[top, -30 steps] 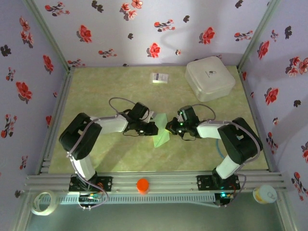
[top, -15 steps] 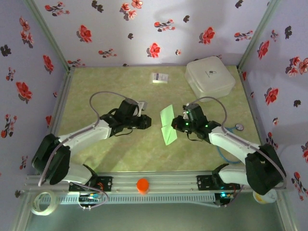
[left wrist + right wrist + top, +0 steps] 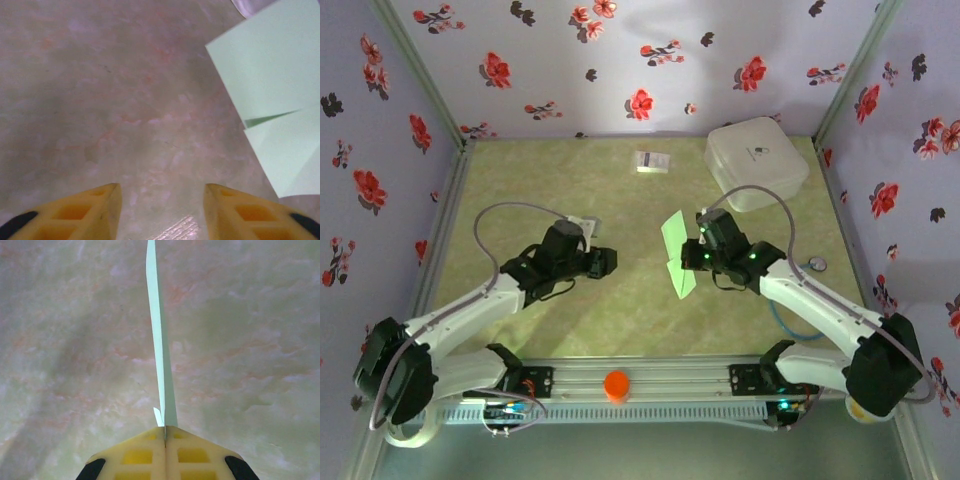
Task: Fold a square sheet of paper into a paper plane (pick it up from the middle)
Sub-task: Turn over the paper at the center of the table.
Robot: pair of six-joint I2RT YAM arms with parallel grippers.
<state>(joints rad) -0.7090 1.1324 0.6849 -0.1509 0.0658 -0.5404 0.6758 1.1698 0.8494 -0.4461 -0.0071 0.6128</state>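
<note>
Lilac walls (image 3: 620, 60) with red flower print; green marbled tabletop (image 3: 540, 170); aluminium frame rails (image 3: 680, 372).

Lab test cell: floral walls (image 3: 570, 95), aluminium frame (image 3: 660, 371).

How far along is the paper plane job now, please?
Done: the green paper is lifted and already folded, with layered flaps visible in the left wrist view. In hand: the right fingers pinch it shut by one edge, while the left fingers stand open beside it. Left: it does not look like a pointed dart yet.
</note>
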